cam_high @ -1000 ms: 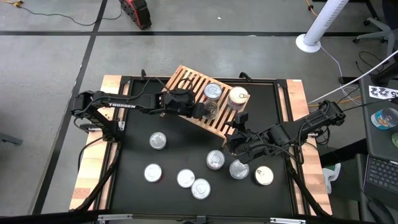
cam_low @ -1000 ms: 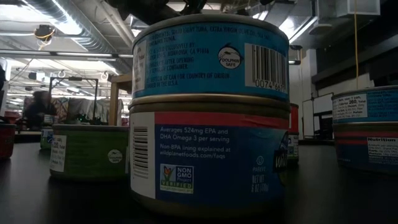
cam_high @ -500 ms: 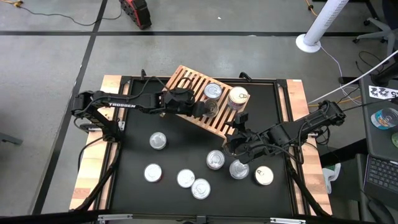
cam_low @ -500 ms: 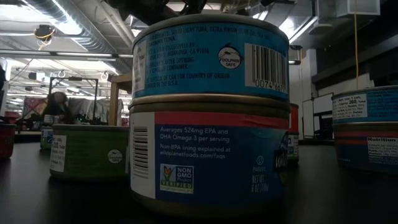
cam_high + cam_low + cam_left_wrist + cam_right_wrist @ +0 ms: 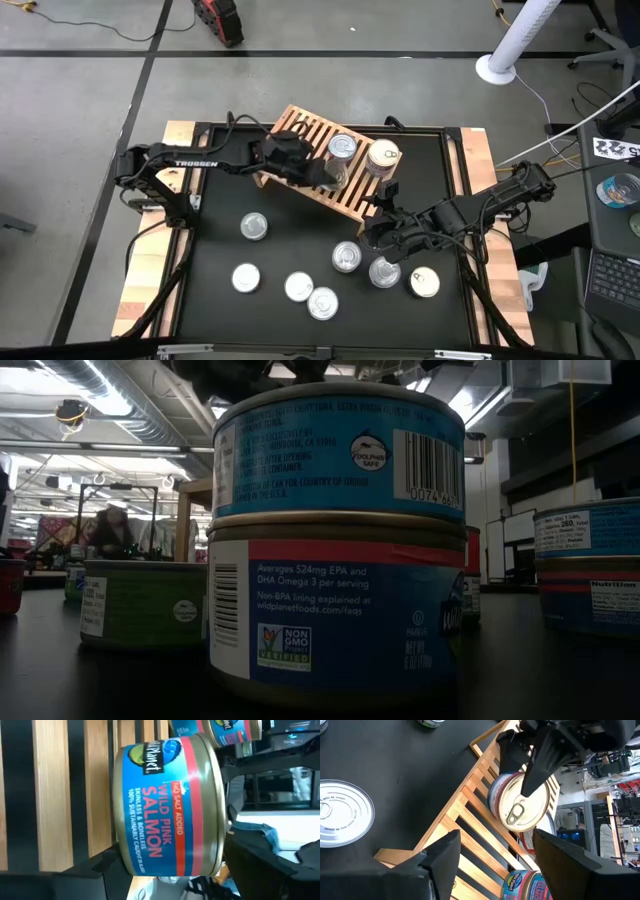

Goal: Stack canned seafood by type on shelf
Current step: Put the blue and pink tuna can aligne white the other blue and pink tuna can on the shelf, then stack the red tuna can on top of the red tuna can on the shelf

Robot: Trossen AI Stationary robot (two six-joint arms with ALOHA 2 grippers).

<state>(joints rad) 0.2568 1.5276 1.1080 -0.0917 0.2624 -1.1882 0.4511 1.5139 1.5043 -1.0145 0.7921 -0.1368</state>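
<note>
Left fingers are spread wide on either side of a salmon can sitting on the shelf, gripping it top and bottom. Two more cans sit farther along the slats, one of them a cream-topped can. Right fingers hang partly open with nothing in them, just off the shelf's near edge. The rest of the tins are scattered over the black counter, a few right by the right arm.
</note>
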